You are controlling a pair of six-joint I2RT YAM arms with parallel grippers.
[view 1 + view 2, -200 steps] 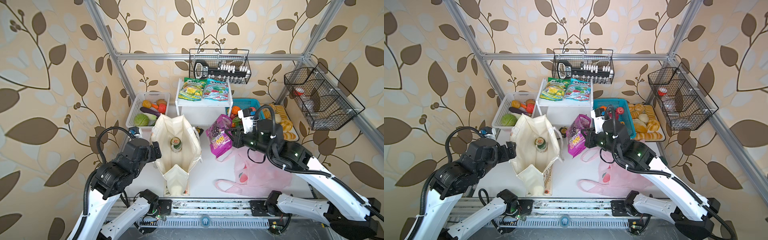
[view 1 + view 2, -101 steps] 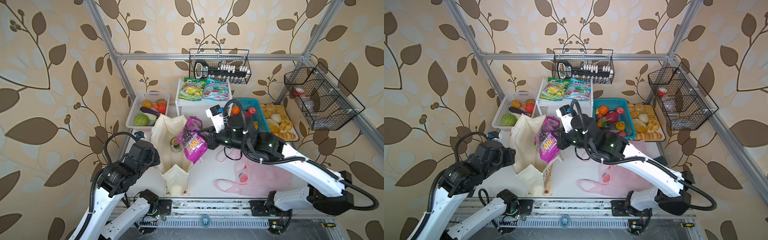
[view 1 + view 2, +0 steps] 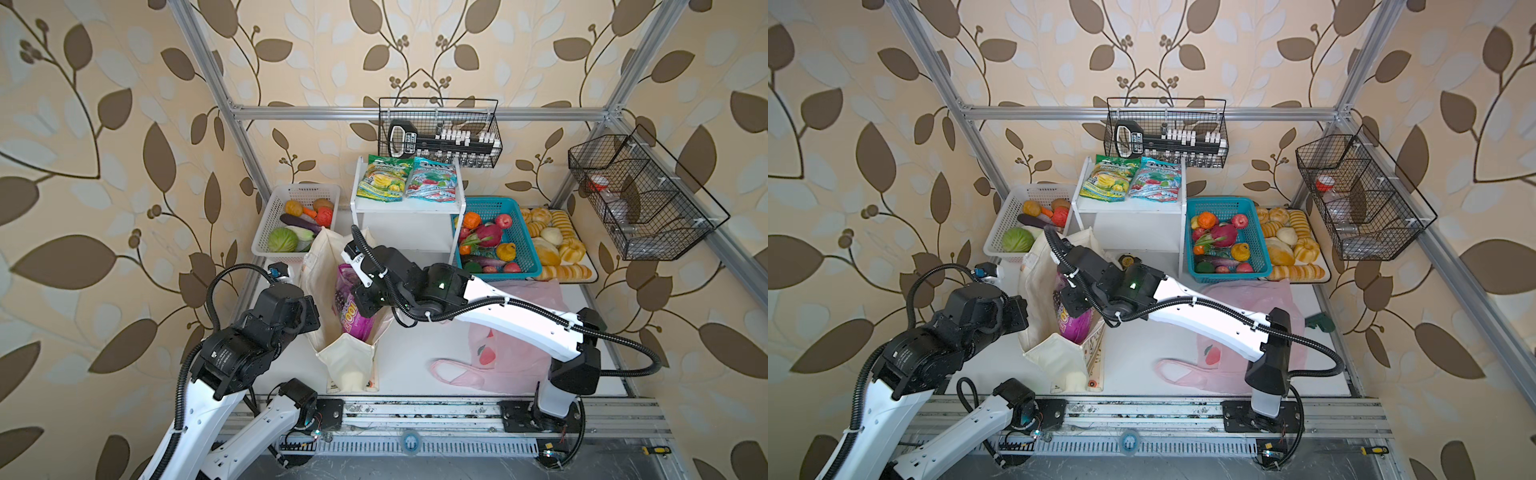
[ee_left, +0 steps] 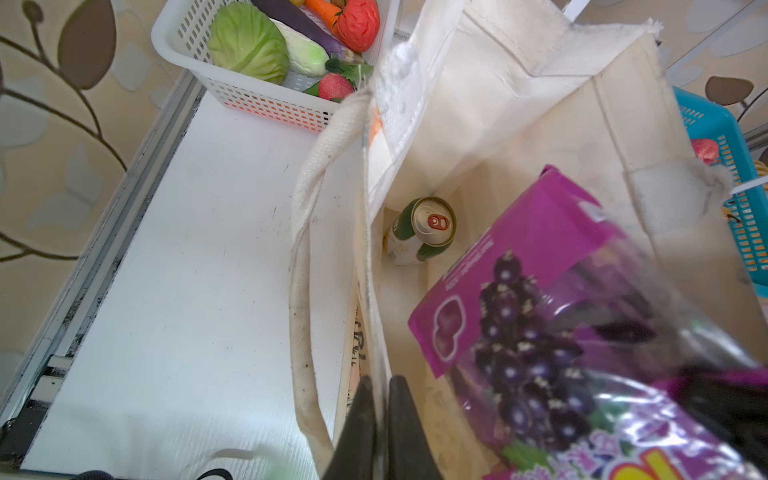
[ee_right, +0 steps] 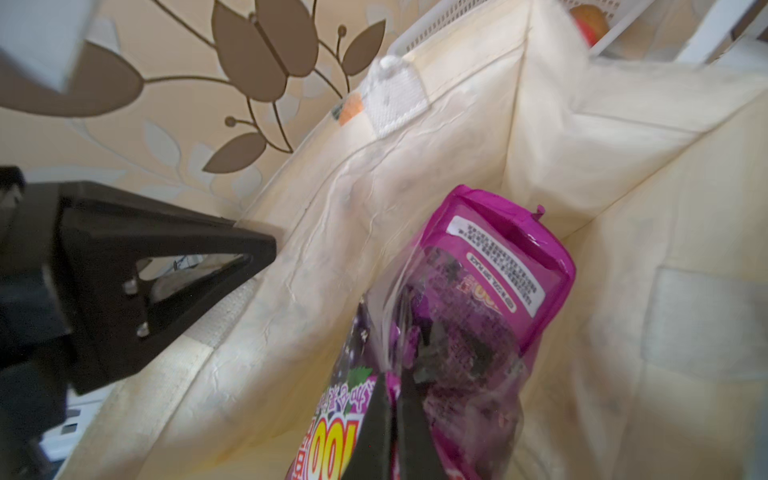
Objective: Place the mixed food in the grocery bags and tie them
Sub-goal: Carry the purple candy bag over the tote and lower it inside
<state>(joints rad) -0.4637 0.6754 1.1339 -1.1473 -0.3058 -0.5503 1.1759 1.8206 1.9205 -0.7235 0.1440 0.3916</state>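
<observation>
Since a second ago, the right claw, clamping the purple snack packet, has swung into the canvas tote; the left claw has pinched its rim. Lower beside the green drink can, then release.

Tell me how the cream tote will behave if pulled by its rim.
Probably floppy: the cream tote creases where the left claw pinches its rim. Likely light, so it may slide or tip, despite the green can inside.
</observation>
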